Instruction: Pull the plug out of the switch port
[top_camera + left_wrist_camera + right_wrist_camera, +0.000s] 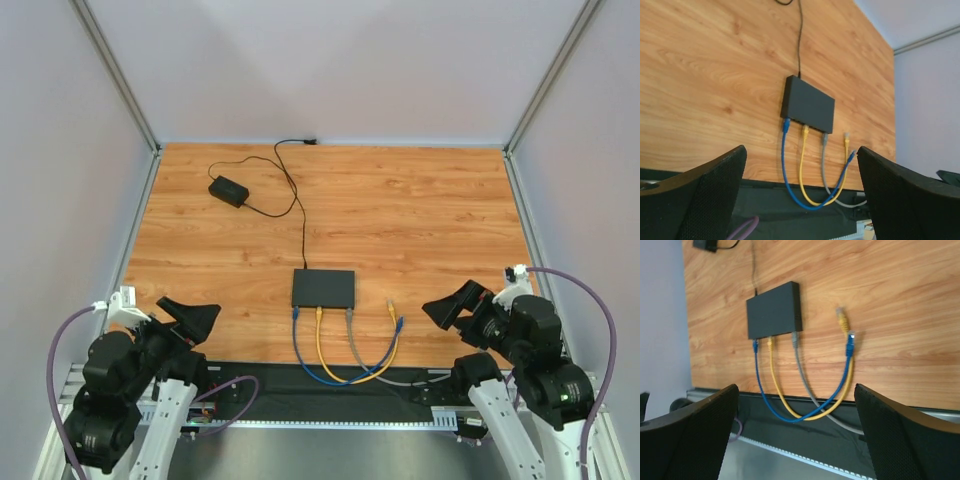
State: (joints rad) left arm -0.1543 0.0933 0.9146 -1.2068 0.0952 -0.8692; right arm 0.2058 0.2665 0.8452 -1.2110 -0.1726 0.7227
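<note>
Centrally, matte-black switch (323,288), blue plug (786,125) seemingly seated, left claw (801,150), right claw (796,386) agape, empty

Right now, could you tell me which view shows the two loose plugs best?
The right wrist view: the loose yellow plug and loose blue plug lie large and clear, right of the switch. The left wrist view shows them smaller; the top view shows them tiny.

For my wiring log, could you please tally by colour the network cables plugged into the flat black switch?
Blue round network cable: 1
Yellow round network cable: 1
Grey round network cable: 1
Total: 3
</note>
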